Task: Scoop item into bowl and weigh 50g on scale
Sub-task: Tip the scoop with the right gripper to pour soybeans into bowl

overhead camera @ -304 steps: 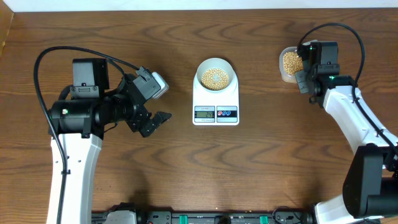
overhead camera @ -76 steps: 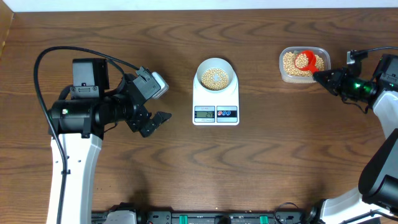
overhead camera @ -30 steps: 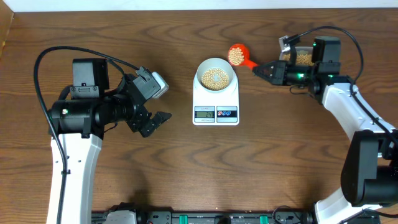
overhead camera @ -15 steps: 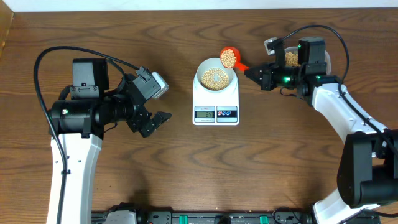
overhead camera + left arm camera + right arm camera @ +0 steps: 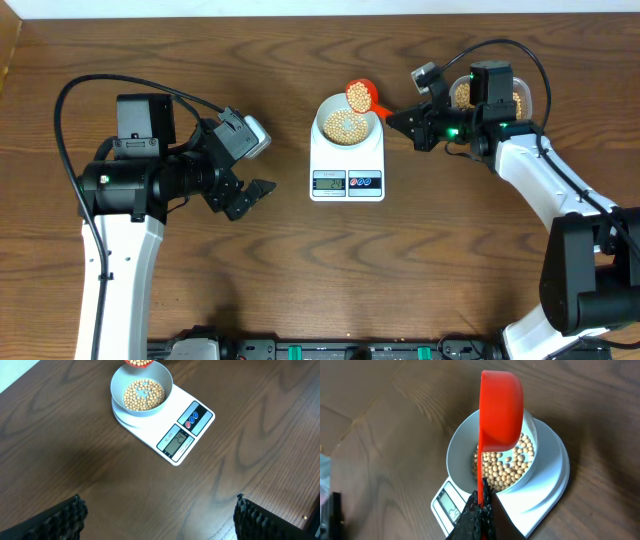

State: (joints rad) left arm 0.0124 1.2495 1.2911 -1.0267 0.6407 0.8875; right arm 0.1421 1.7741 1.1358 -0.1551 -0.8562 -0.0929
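- My right end effector [image 5: 481, 505] pinches the red scoop [image 5: 501, 410], tipped above the bowl [image 5: 457, 455] of beans [image 5: 507, 472] just ahead.
- My left end effector [image 5: 258, 160] gapes wide, scale [image 5: 187, 430] well ahead.

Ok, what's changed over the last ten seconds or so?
The right pincer, shut on the red scoop, brought it out of the tub loaded with beans, swung it left across the table and now holds it tipped over the bowl rim. The left pincer, wide open, the bowl and the scale stayed where they were.
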